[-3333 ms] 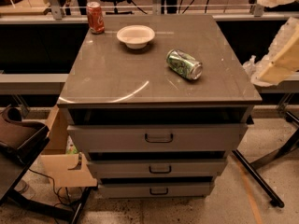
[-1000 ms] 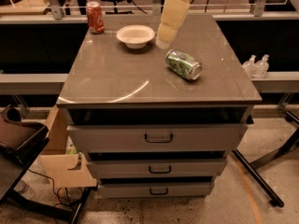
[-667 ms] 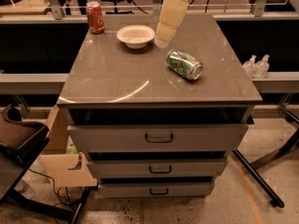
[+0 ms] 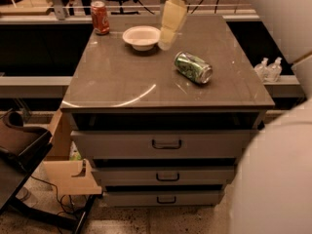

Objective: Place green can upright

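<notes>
Claw (image 4: 167,37) hangs over the back of the worktop (image 4: 122,82), about midway along the back edge, a pale cream shape reaching down from the top of my view. I cannot tell how far open it is. Its tip sits just beside the right rim of a white bowl (image 4: 141,37), and from my angle I cannot say whether the two touch.

Nearer the front and towards the right edge lies the green can (image 4: 193,67). It is on its side, apart from the claw, with one silver end turned to the front right corner.

A red can (image 4: 100,17) stands upright at the back left corner, left of the bowl.

Below the worktop I see three drawers, each with a dark handle; the top drawer (image 4: 165,144) juts out slightly. Past the right edge, two small clear bottles (image 4: 269,69) stand on a lower ledge. A cardboard box (image 4: 68,172) sits on the floor by the front left corner.
</notes>
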